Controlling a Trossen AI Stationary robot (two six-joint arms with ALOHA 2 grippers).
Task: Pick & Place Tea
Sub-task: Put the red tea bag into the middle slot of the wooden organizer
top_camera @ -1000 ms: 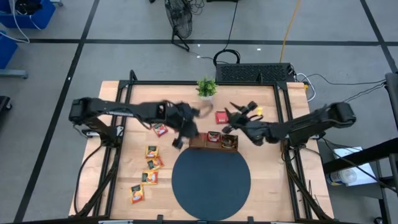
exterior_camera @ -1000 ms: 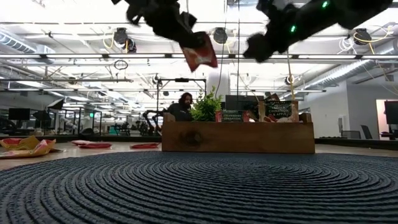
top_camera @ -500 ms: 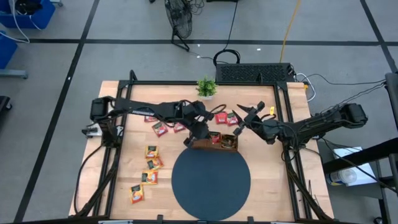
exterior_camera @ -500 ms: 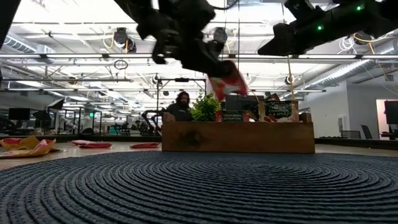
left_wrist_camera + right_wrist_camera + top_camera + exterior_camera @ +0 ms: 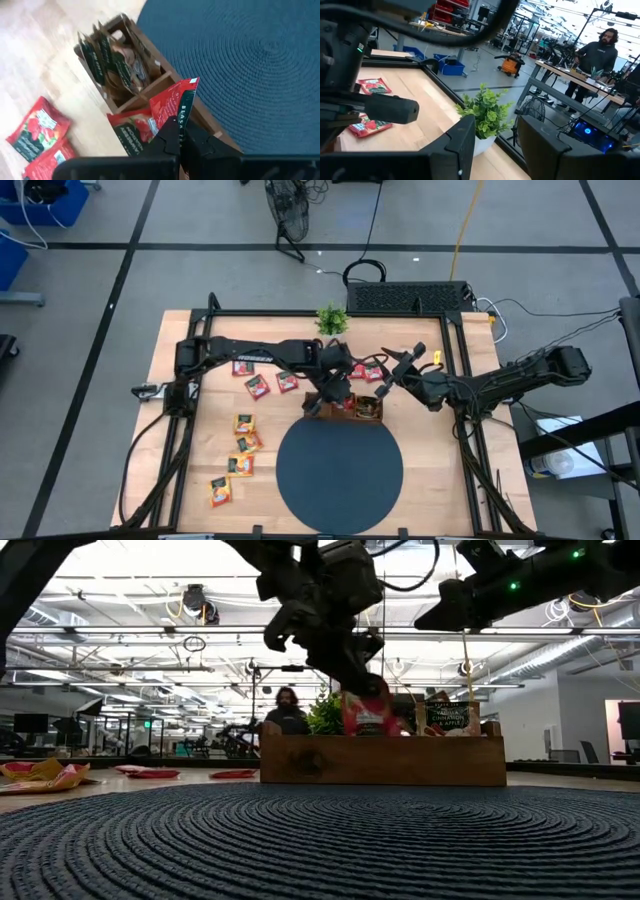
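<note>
Wooden table, far-edge middle: left tool (image 5: 179,134) clamped on red tea sachet (image 5: 172,104) over wooden tray (image 5: 343,409). Sachet likely light, limp, crinkly; pinch edge. Right tool (image 5: 397,367) apart, empty, nearby.

Wooden bench (image 5: 190,470), pale top, black frame along its edges. Dark round woven mat (image 5: 339,471) lies at the near middle of the bench. Brown wooden tray (image 5: 345,409) with 3 compartments sits just beyond the mat's far edge, touching or almost touching it. Small green potted plant (image 5: 332,321) stands at the bench's far edge. Grey floor (image 5: 90,290) around, with dark lines. Fan (image 5: 288,215) and cables beyond. A person (image 5: 598,52) stands in the room behind.
</note>
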